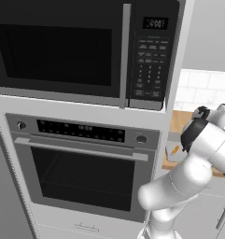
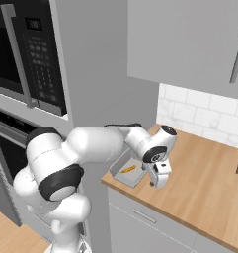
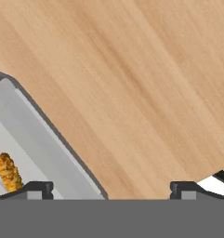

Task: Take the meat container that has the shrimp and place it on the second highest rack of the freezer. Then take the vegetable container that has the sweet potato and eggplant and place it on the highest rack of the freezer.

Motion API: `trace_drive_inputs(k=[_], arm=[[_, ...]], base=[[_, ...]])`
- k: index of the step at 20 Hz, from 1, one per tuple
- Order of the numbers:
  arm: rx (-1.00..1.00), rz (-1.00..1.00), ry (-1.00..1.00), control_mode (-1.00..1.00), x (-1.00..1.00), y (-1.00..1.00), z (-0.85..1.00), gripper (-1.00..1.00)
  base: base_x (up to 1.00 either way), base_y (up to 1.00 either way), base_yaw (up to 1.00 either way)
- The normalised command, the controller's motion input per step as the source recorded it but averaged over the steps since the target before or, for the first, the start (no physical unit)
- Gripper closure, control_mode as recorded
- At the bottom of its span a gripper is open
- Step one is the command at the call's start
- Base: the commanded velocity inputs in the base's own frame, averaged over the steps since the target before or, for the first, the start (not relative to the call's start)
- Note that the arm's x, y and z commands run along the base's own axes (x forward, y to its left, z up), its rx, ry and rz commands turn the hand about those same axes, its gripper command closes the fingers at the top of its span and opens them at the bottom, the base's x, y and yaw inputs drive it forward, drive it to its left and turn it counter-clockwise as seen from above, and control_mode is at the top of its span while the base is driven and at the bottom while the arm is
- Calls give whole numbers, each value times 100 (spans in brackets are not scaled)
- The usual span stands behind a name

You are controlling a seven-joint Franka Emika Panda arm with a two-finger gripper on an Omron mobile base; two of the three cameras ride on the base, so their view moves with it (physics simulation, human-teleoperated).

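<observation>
We see the gripper [image 2: 158, 182] hanging low over a wooden counter [image 2: 204, 183], its jaws spread wide with nothing between them. Just beside it, toward the counter's corner, sits a shallow grey container [image 2: 121, 173] holding a small orange piece, most likely the shrimp [image 2: 128, 169], though it is tiny in the right base view. In the hand view, one fingertip [image 3: 36, 189] stands over the container's rim [image 3: 48, 128] with the orange piece [image 3: 7, 173] close to it, and the other fingertip [image 3: 185, 189] stands over bare wood. Behind the arm, a microwave [image 1: 81, 46] sits above a black-glass oven [image 1: 83, 163].
</observation>
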Motion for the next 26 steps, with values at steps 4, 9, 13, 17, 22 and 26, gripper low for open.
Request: trace_drive_inputs(k=[4,9,13,17,22,26], arm=[[-1,0,-2,-100,-10,31,0,-100],[-3,0,-8,-100,-35,44,-9,-100],[-4,0,-2,-100,-6,35,-21,-100],[-1,0,0,-100,8,15,-2,-100],[0,0,2,-100,14,0,-20,-100],[1,0,7,-100,25,-23,-17,-100]], base=[[0,0,0],[0,0,0],[0,0,0],[0,0,0],[0,0,0],[0,0,0]])
